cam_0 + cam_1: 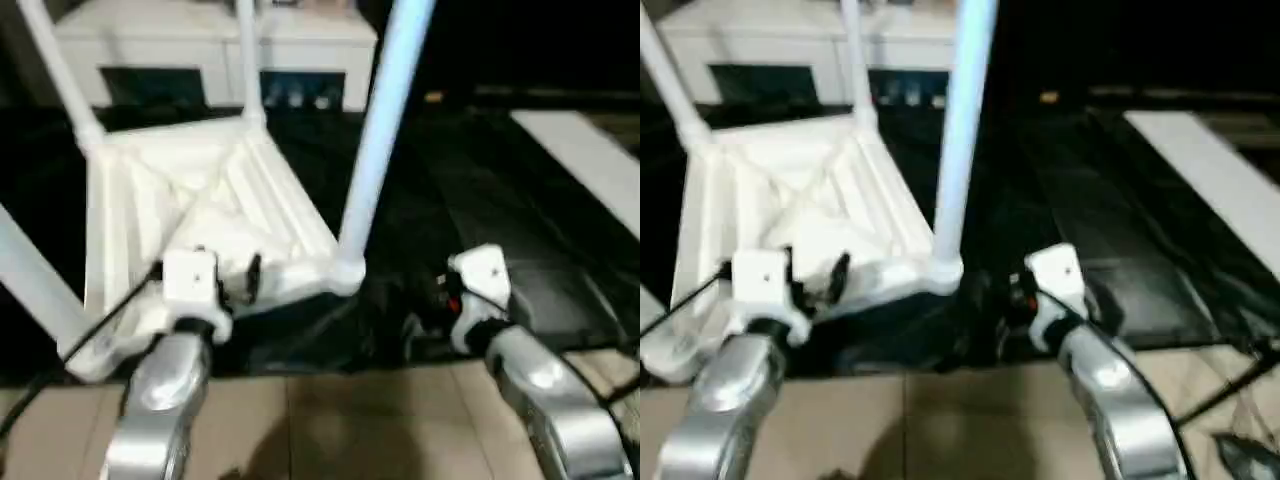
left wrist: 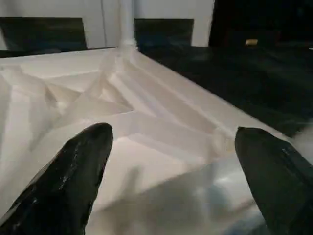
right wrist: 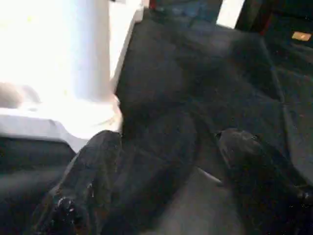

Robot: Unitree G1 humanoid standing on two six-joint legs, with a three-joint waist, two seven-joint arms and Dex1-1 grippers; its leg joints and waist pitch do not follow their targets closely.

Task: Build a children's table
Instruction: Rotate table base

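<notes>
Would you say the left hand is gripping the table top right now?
No, the left hand stands open above the ribbed underside of the table top, holding nothing.

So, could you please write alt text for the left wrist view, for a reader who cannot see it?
The ribbed underside of an upturned white plastic rectangular table top lies just beyond the open left gripper, whose two black fingers hold nothing. At the top's far corner a white tube leg stands upright in its socket, before a white cabinet.

Both silver forearms reach forward; left gripper (image 2: 173,147) fingers spread wide, right gripper (image 3: 168,171) fingers apart, both empty.
</notes>
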